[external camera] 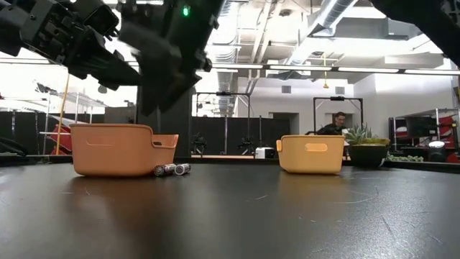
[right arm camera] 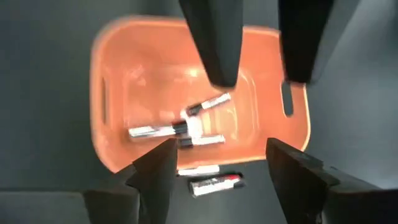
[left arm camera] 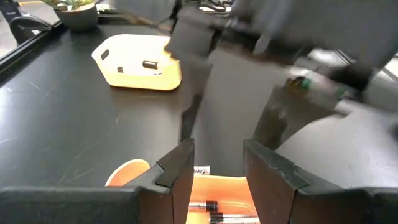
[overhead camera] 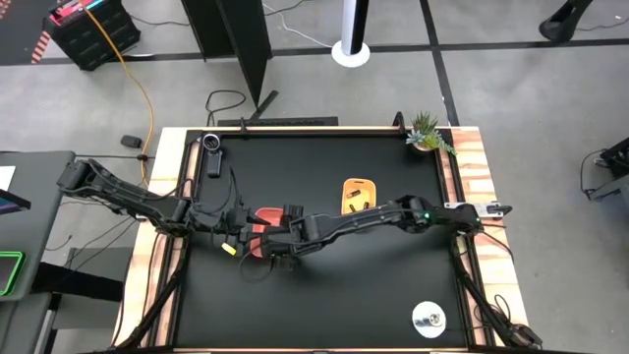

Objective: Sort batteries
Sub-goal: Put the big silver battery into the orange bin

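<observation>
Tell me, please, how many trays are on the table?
2. The orange tray sits toward the table's left, under both arms, with batteries inside. The yellow tray lies near the table's middle, beyond the right arm. Neither looks hidden.

The black table (overhead camera: 324, 295) bears an orange tray (external camera: 115, 149), a yellow tray (external camera: 311, 153) and loose batteries (external camera: 171, 170).

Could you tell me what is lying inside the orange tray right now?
Inside the orange tray lie a few silvery batteries with dark ends, clustered mid-floor. Two more rest outside its wall. The left pincer above covers part of the floor.
</observation>
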